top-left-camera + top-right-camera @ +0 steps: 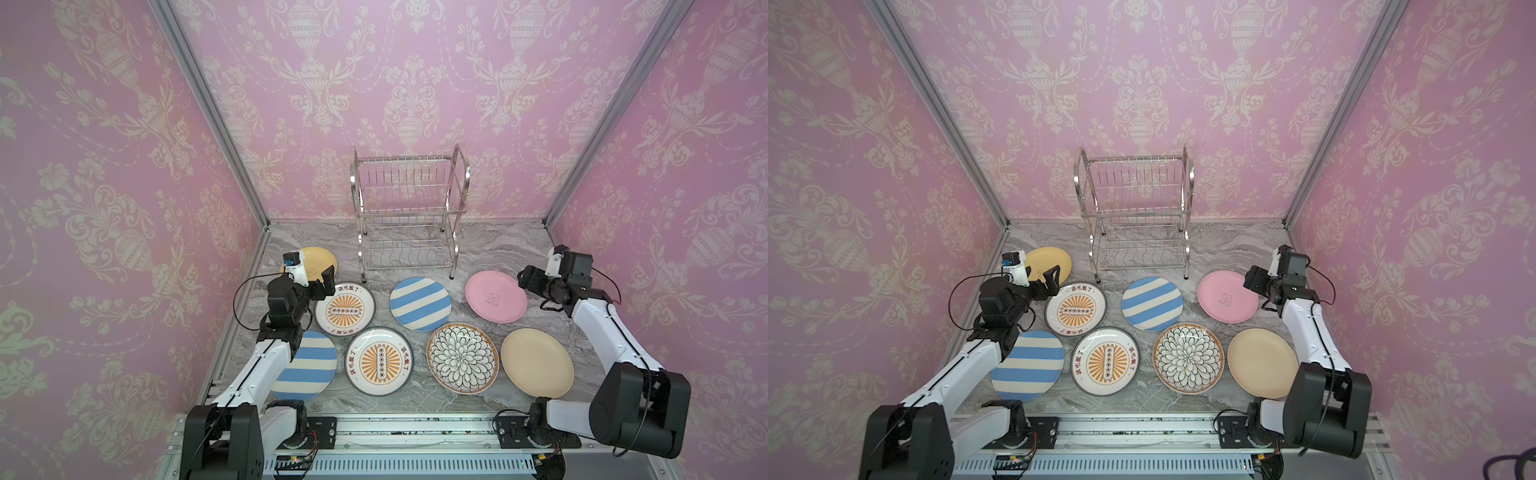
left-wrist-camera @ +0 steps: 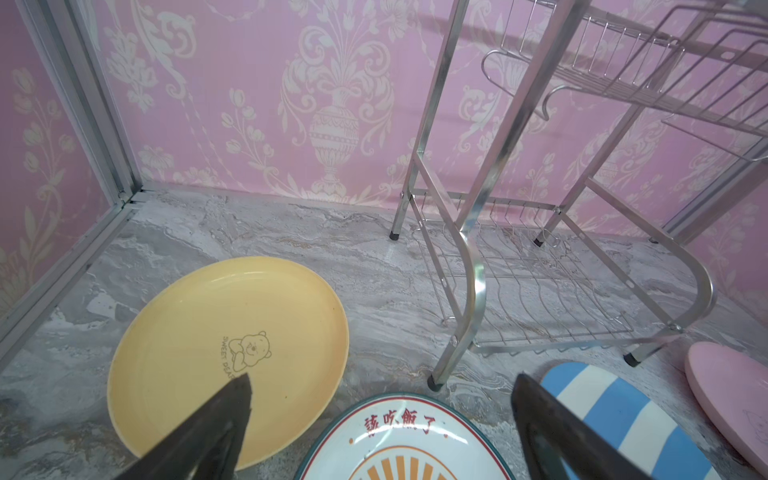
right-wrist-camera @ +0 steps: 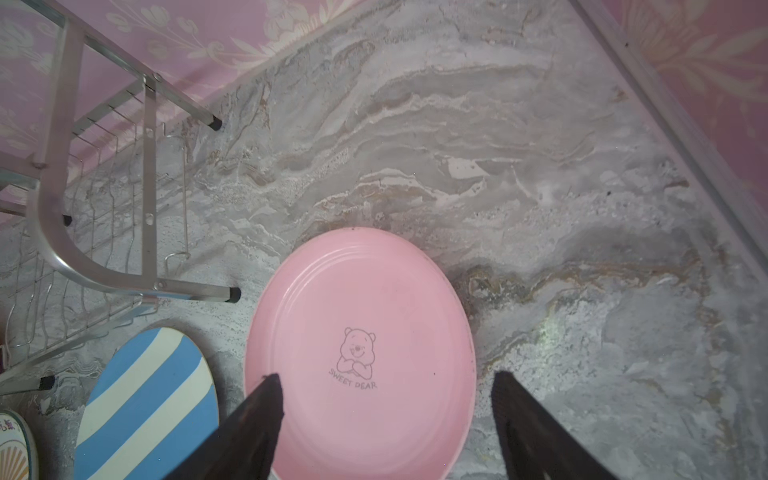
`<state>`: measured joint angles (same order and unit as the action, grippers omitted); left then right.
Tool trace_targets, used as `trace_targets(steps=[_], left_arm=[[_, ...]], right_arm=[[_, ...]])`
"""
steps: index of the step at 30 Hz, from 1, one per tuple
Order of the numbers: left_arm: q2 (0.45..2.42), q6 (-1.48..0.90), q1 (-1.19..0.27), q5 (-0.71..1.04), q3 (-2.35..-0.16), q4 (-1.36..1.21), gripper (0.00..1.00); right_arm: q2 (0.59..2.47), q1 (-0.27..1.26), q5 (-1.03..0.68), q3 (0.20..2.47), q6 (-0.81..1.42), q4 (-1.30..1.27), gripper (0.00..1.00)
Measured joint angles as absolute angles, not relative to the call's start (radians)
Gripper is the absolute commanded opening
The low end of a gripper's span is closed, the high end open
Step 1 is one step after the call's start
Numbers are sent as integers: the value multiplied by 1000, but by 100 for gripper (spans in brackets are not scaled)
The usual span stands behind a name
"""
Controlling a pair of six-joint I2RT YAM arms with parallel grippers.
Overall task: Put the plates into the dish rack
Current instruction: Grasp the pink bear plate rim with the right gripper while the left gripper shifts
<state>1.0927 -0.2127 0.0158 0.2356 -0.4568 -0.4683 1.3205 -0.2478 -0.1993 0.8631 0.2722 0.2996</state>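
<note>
Overhead, in both top views, the dish rack (image 1: 409, 195) is being shown upright at the back of the marble table (image 1: 519, 245), close to the pink wall (image 1: 415, 83). Eight plates are being seen lying flat in front of it: the yellow plate (image 1: 322, 255), the pink plate (image 1: 494, 301), the beige plate (image 1: 537, 362), the black-petal plate (image 1: 462, 358), two striped plates (image 1: 419, 303) and two sunburst plates (image 1: 379, 361). The left gripper (image 1: 326, 284) is being held over the gap between the yellow plate and the rear sunburst plate, jaws apart, gripping nothing. The right gripper (image 1: 524, 280) is being held at the pink plate's right-hand rim.

From the left wrist, the left gripper (image 2: 381, 376) is being seen wide open. One finger is over the yellow plate (image 2: 228, 332) and the other over a striped plate (image 2: 602, 415), with the dish rack (image 2: 469, 270) just beyond.

From the right wrist, the right gripper (image 3: 386, 375) is being seen open and empty, one finger over the pink plate (image 3: 357, 311), the other over bare table beside its rim. The plate is not being touched.
</note>
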Motion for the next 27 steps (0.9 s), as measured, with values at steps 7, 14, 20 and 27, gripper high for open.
trace_targets(steps=[7, 14, 20, 27], left_arm=[[1138, -246, 16, 333, -377, -561, 99], [1184, -253, 15, 397, -387, -584, 99], [1188, -253, 15, 414, -394, -590, 99], [1188, -253, 15, 414, -395, -590, 99]], right_arm=[[1402, -290, -260, 763, 297, 295, 71], [1422, -357, -266, 722, 301, 232, 70], [1443, -361, -299, 711, 318, 159, 65], [1541, -367, -319, 712, 324, 117, 57]])
